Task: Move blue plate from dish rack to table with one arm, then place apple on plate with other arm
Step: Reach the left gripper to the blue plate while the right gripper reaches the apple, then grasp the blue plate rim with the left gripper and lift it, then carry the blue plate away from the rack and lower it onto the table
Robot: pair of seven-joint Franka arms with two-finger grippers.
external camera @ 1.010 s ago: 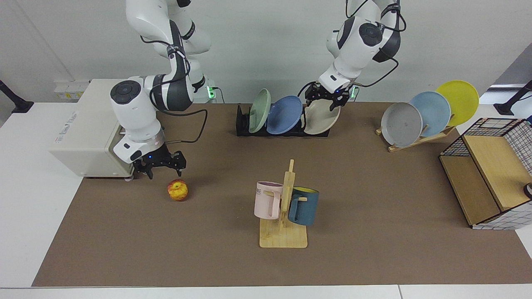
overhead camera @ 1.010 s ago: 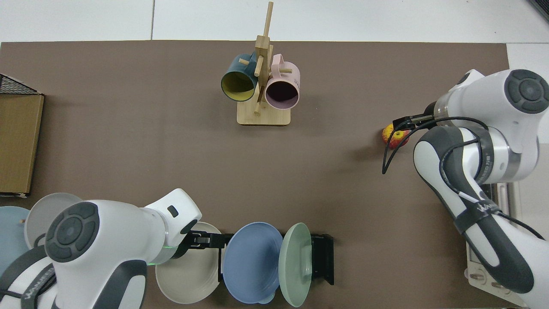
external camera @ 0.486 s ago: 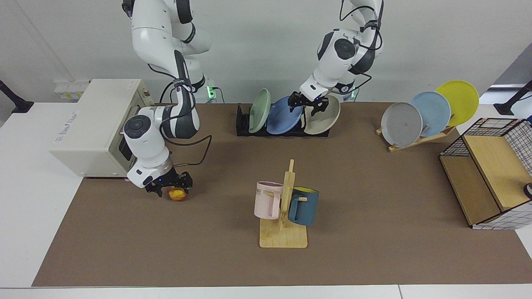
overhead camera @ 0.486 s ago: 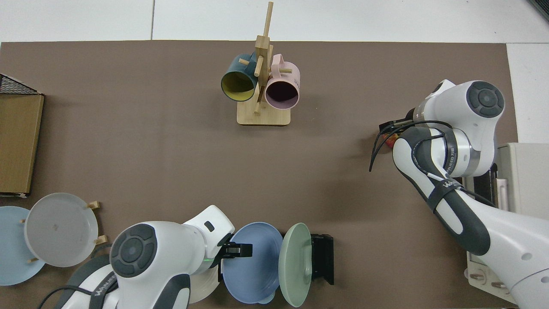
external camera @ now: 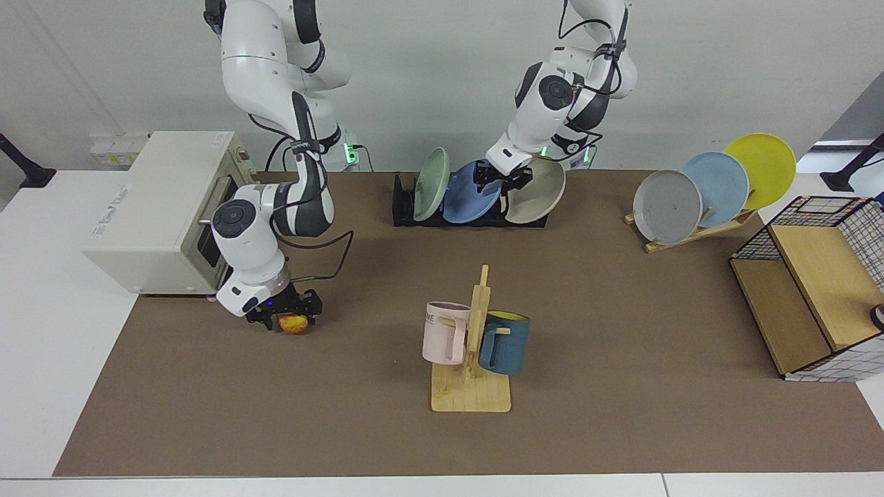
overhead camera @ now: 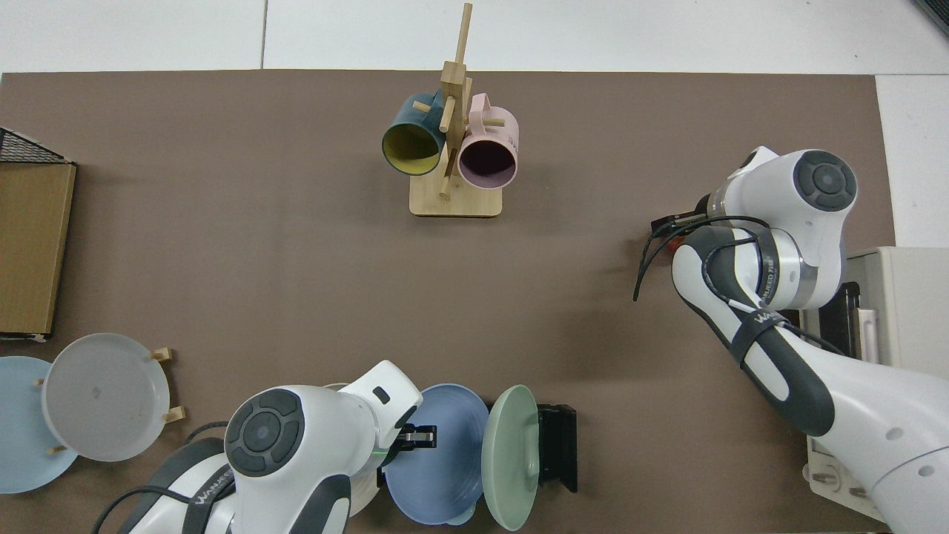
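Left pincer at blue plate rim in dish rack, grip indeterminate. Right pincer straddling apple on bench, closure indeterminate.

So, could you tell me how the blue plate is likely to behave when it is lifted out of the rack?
The blue plate looks rigid, so it should not flex. It leans between a green plate and a beige plate, so it may knock them. Held only at its rim, it could swing.
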